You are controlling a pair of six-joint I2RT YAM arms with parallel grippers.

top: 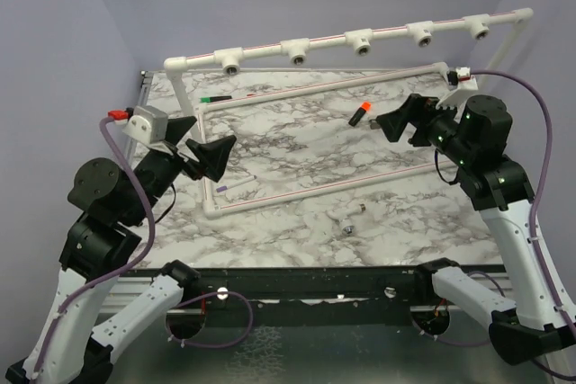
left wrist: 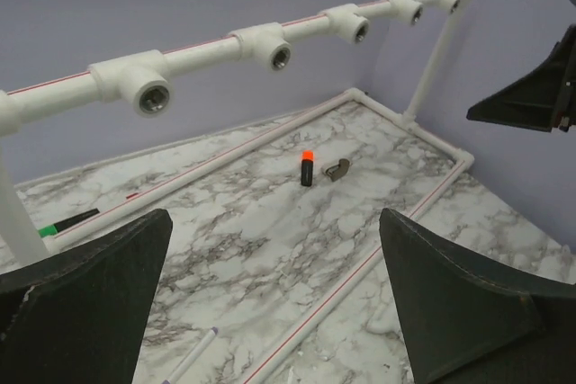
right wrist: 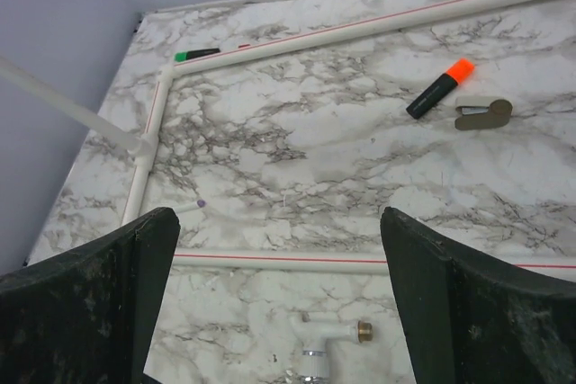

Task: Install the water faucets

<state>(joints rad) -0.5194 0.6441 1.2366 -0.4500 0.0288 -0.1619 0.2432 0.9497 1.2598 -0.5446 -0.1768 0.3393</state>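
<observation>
Claws on both my arms gape wide and hold nothing. The left claw (top: 214, 132) hangs over the left side of the tabletop (top: 288, 146) and the right claw (top: 393, 110) over its far right part, the two pointing toward each other.

The water faucet (top: 349, 218) lies on its side on the bare marble near my bases, toward the right, apart from both claws. From my right wrist the faucet (right wrist: 324, 352) shows low between my fingers (right wrist: 90, 303), its chrome body toward me and a brass-coloured end pointing right.

Just beyond it runs the near rail of the white pipe frame (top: 315, 188), which lies flat on the tabletop. The faucet is outside that frame, close to the rail but not touching it.

Inside the frame, by the near left corner, lies a white pen with a purple tip (top: 236, 188). Farther in, toward the right, a black marker with an orange cap (top: 361, 114) lies ahead of my right claw, with a small beige clip (right wrist: 483, 112) just beside it. A green-capped marker (top: 214, 98) lies at the far left, just outside the far rail.

Behind everything a raised pipe (top: 387, 35) spans the back on posts. It carries a row of tee sockets (top: 362, 43) with their mouths open toward me.
</observation>
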